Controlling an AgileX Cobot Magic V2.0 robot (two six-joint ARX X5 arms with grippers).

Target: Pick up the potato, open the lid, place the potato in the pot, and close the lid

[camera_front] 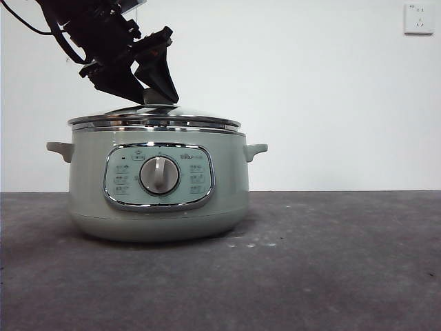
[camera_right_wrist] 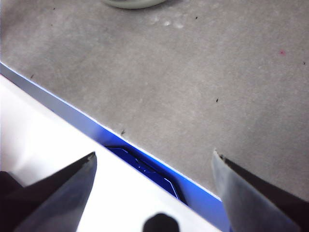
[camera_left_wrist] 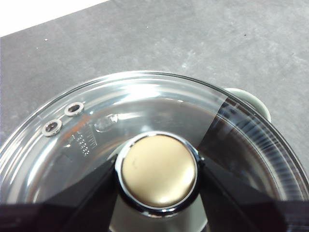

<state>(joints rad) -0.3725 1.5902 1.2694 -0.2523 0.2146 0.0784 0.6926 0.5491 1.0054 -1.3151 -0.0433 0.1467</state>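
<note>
Grey table, white wall. The lid point(camera_front: 155, 118) sits on the pot point(camera_front: 157, 183), the left gripper point(camera_left_wrist: 157, 176) clasping its knob point(camera_left_wrist: 158, 169); potato unseen, probably inside. The right gripper point(camera_right_wrist: 154, 193) waits, spread wide.

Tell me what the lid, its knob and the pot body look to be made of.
Lid: clear glass, glossy; reflections show and you see through it; its rim looks like polished chrome.
Knob: smooth pale top with a soft sheen, probably plastic, ringed in chrome; the left gripper has its jaws against it.
Pot: pale sage-green, satin finish; painted metal or plastic, cannot tell which. Dial looks like brushed silver.
</note>
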